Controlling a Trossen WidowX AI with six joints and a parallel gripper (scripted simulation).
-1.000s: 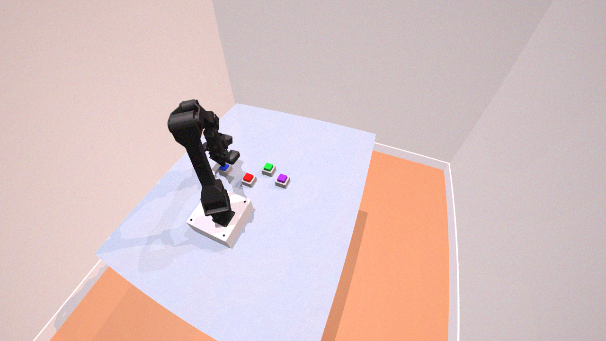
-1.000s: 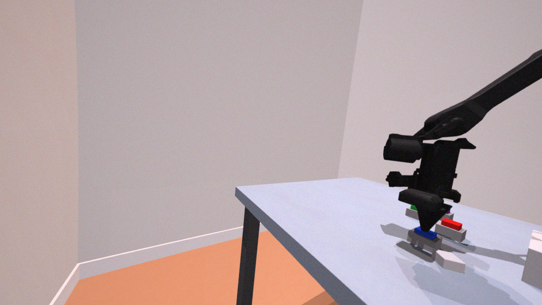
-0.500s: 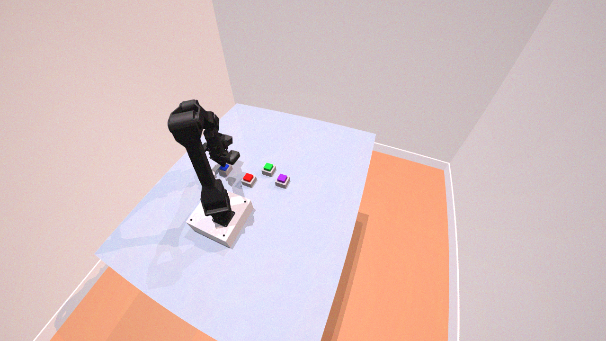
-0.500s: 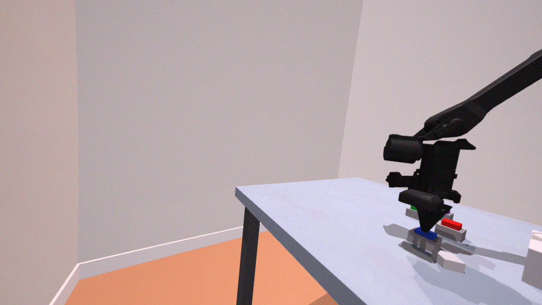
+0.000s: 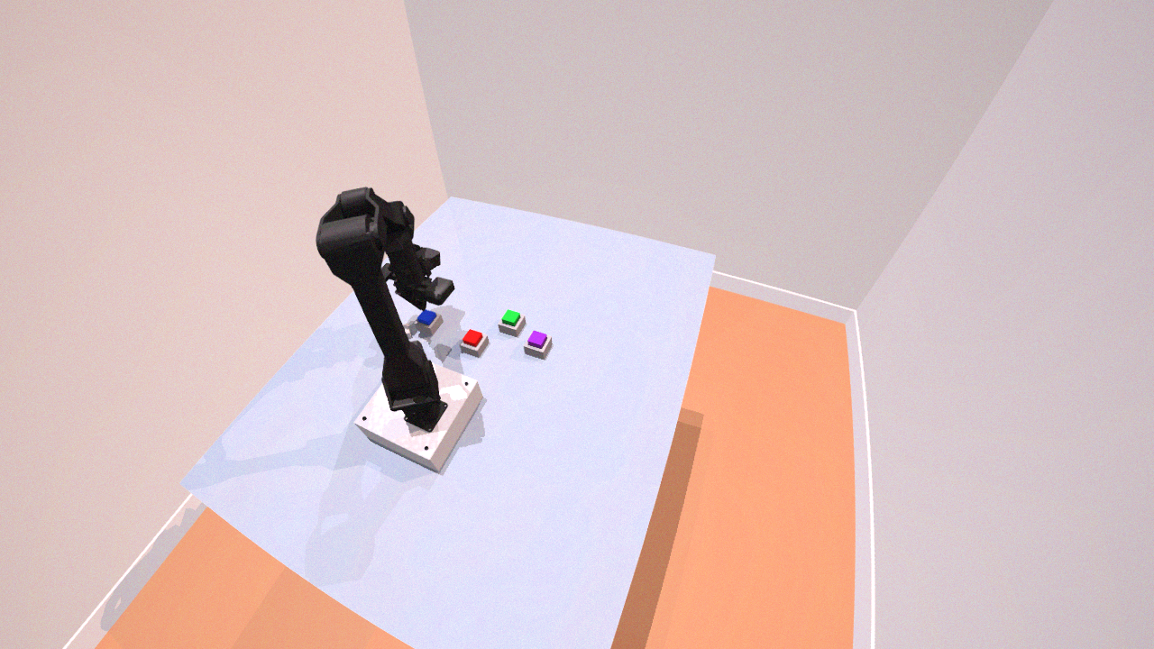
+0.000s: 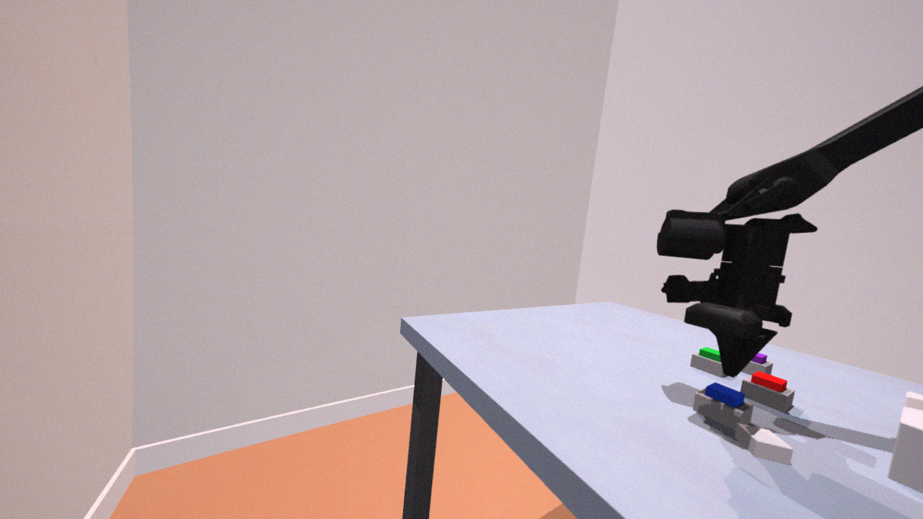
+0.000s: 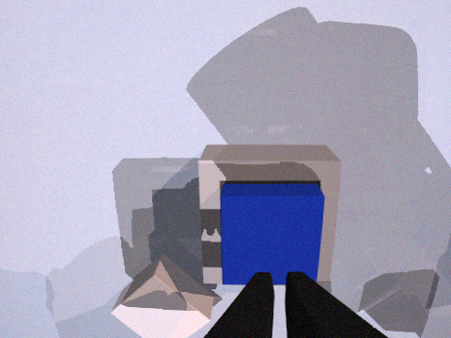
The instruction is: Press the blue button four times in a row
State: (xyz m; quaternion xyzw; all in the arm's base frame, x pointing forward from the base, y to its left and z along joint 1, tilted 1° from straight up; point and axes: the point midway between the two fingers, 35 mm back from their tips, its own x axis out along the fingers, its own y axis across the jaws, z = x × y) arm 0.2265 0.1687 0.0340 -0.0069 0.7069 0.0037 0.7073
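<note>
Your end effector (image 6: 729, 372) hangs just above the blue button (image 6: 724, 394), fingers pinched narrow and holding nothing. The button sits on the tabletop (image 6: 580, 361) beside the red one (image 6: 769, 381). It looks stiff and springy: push straight down on the cap's centre, don't grip.

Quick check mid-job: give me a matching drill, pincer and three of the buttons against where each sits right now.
Things:
1. pincer
2. blue button
3. red button
4. purple button

Places or states:
A. end of the row farthest from the blue one
B. shut, empty, raised clear of the buttons
C. next to the blue one
D. right below the fingertips, untouched

Pairs: 1-B, 2-D, 3-C, 4-A
</note>
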